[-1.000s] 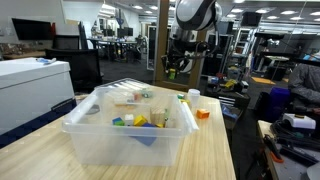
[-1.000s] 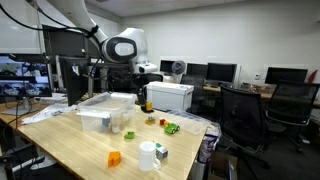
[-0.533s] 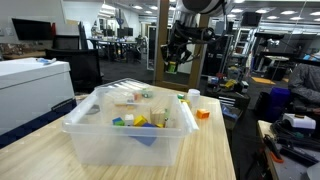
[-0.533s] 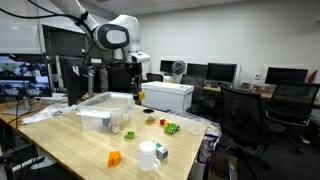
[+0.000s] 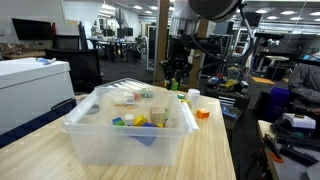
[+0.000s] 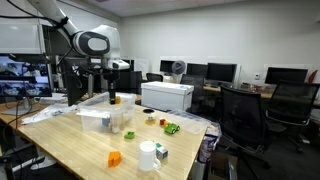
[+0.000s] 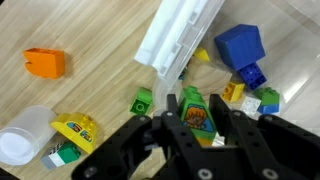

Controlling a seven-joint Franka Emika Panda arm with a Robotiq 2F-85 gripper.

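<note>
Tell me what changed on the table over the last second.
The arm swung toward the picture's left in an exterior view, carrying the gripper to above the rim of the clear bin. It stays shut on the green block; nothing was picked up or let go. The bin, the white cup and the orange block have not moved.

Both exterior views across table point(image 5: 222, 150), sharing bin point(image 5: 110, 142), wrist view downward

White rounded arm point(image 6: 92, 43), black two-fingered claw point(image 7: 190, 104)
</note>
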